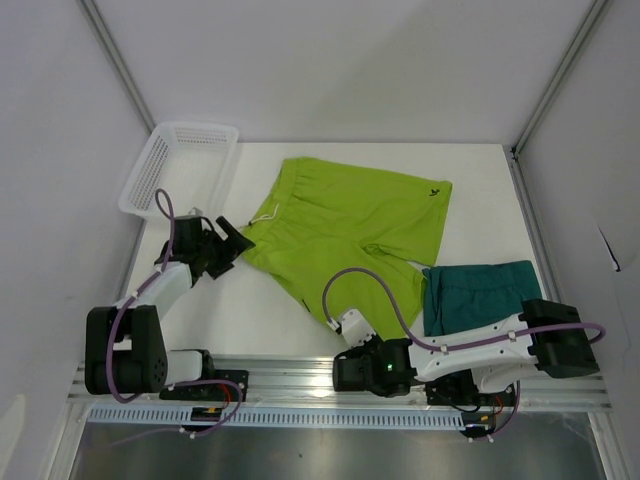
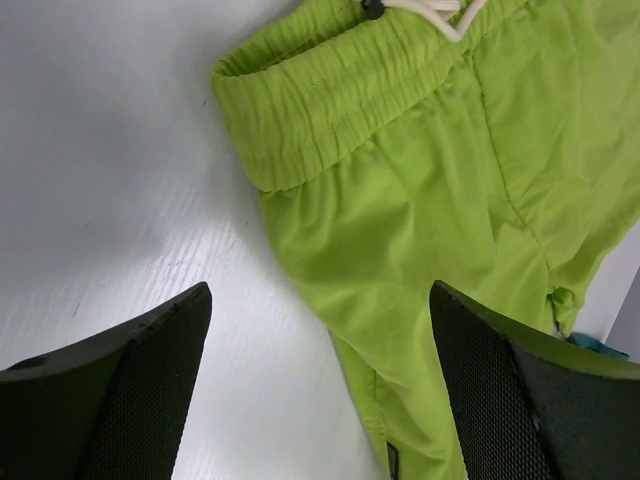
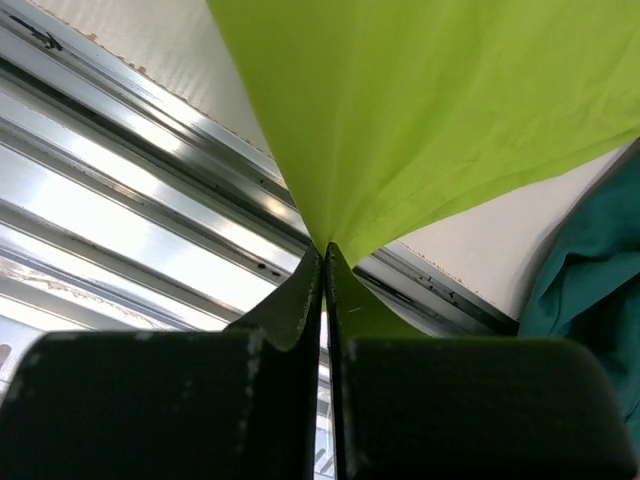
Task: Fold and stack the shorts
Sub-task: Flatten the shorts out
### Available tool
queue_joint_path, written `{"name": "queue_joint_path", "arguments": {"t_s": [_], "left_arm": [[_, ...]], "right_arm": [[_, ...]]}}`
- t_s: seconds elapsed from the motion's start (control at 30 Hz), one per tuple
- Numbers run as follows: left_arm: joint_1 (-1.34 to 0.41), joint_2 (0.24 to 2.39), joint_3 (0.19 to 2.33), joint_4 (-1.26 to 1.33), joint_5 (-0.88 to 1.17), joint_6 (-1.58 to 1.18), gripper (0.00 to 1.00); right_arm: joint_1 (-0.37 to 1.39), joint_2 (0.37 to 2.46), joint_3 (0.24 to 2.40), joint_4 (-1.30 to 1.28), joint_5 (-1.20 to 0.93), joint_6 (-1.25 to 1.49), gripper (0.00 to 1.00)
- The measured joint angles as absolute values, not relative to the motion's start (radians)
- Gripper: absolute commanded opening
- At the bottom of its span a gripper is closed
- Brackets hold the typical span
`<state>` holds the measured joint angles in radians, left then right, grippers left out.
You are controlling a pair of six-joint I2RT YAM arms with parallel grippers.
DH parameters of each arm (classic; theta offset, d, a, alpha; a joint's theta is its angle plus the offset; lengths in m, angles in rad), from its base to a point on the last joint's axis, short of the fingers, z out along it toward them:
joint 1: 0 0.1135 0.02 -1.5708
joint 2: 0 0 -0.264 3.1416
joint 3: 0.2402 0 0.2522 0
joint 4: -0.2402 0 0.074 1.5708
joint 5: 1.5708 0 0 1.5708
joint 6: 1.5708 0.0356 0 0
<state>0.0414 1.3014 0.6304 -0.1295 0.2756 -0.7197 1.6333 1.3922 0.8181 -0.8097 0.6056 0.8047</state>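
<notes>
The lime yellow-green shorts (image 1: pixel 350 225) lie spread flat mid-table, waistband toward the back left, with a pale drawstring (image 1: pixel 265 215). My left gripper (image 1: pixel 235 240) hovers open at the waistband's left corner. In the left wrist view the lime shorts (image 2: pixel 430 200) run between its wide-apart fingers (image 2: pixel 320 288). My right gripper (image 1: pixel 338 322) is shut on the near leg hem. In the right wrist view the lime shorts (image 3: pixel 420 110) stretch taut up from the pinched tips (image 3: pixel 323 250). The dark teal shorts (image 1: pixel 480 295) lie folded at the near right, also visible as teal shorts (image 3: pixel 590 290).
A white mesh basket (image 1: pixel 185 160) sits tilted at the back left corner. An aluminium rail (image 1: pixel 300 380) runs along the near table edge, right under my right gripper. White walls close in the left, right and back sides.
</notes>
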Motion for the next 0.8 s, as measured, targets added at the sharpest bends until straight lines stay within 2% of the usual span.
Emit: {"name": "queue_joint_path", "arguments": {"t_s": [0.2, 0.27, 0.3, 0.43, 0.5, 0.8], "left_arm": [[0.042, 1.277, 0.564, -0.117, 0.271, -0.729, 0.86], [0.042, 1.277, 0.549, -0.099, 0.272, -0.735, 0.76], [0.042, 1.279, 0.541, -0.088, 0.272, -0.739, 0.66], [0.043, 1.309, 0.532, -0.04, 0.273, -0.755, 0.61], [0.043, 1.334, 0.532, -0.014, 0.271, -0.76, 0.55], [0.043, 1.411, 0.558, 0.022, 0.266, -0.77, 0.56]], "right_arm": [[1.651, 1.295, 0.781, -0.861, 0.606, 0.881, 0.0], [1.656, 1.261, 0.773, -0.871, 0.606, 0.898, 0.0], [1.66, 1.246, 0.77, -0.876, 0.607, 0.905, 0.0], [1.685, 1.216, 0.767, -0.897, 0.613, 0.929, 0.0], [1.702, 1.212, 0.767, -0.906, 0.612, 0.937, 0.0], [1.753, 1.214, 0.767, -0.918, 0.612, 0.95, 0.0]]}}
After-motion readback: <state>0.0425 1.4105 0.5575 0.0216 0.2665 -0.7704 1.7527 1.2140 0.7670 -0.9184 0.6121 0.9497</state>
